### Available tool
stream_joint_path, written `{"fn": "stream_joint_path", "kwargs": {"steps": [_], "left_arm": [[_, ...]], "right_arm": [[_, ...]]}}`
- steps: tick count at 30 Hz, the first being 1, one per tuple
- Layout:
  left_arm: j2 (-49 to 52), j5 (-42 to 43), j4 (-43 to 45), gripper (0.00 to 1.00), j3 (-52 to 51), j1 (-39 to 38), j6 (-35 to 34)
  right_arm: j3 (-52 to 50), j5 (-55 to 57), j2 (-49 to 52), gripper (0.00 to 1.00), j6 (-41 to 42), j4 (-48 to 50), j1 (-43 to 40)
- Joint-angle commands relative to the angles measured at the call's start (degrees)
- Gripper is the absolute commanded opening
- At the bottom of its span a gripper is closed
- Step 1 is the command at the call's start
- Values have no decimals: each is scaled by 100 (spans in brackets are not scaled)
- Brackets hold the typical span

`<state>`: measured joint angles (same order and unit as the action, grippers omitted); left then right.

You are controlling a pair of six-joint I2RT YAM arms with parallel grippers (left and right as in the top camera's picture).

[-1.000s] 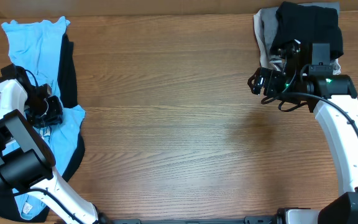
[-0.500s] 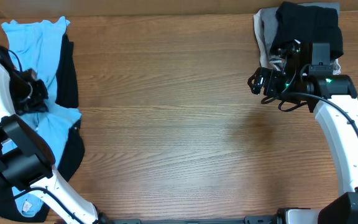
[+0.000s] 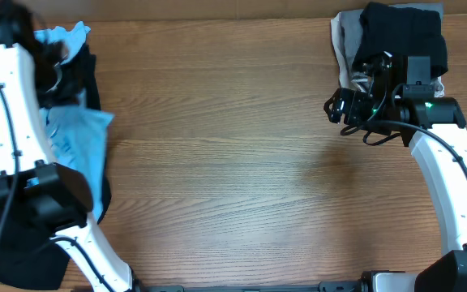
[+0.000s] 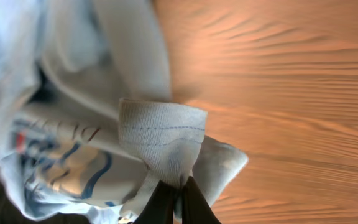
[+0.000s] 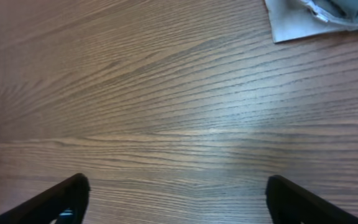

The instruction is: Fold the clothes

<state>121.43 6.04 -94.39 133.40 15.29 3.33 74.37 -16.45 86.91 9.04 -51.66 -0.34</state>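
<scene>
Two tools: left tool (image 4: 178, 186) far out, tight on T-shirt (image 4: 160, 140); right tool (image 5: 178, 196) wide.

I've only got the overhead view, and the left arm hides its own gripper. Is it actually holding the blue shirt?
Observer: Yes. In the left wrist view the left gripper is shut on a folded hem of the light blue T-shirt.
Operator: And the right one, is anything between its fingers?
Observer: No. The right wrist view shows the right gripper open wide, with only bare table between its fingers.
</scene>
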Motion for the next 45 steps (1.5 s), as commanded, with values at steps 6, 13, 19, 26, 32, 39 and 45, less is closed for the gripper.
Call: {"fn": "stream_joint_path", "kwargs": {"steps": [6,13,19,26,32,39,45], "left_arm": [[9,710,531,4,503,-1950,9],[87,422,1891,4,431,-3654,-35],[463,396,2428,7,431,-4411,-59],[1014,442,2863,16,431,-4874,-81],[1132,452,3722,18,431,-4983,-122],[1064,251,4996,59,448,-4959,-24],[542,-308,3440,94,450,-4553,-44]], "right_arm": [[334,24,-229,85,17,-195,-192],[678,26,-813,86,170,-754,-717],[678,26,-1043,88,166,-1224,-1231],[675,28,-1040,90,142,-1429,-1576],[675,31,-1040,92,142,-1403,-1580],[675,-28,-1040,93,142,-1410,-1580],[671,-166,-1040,93,57,-1399,-1495]]}}
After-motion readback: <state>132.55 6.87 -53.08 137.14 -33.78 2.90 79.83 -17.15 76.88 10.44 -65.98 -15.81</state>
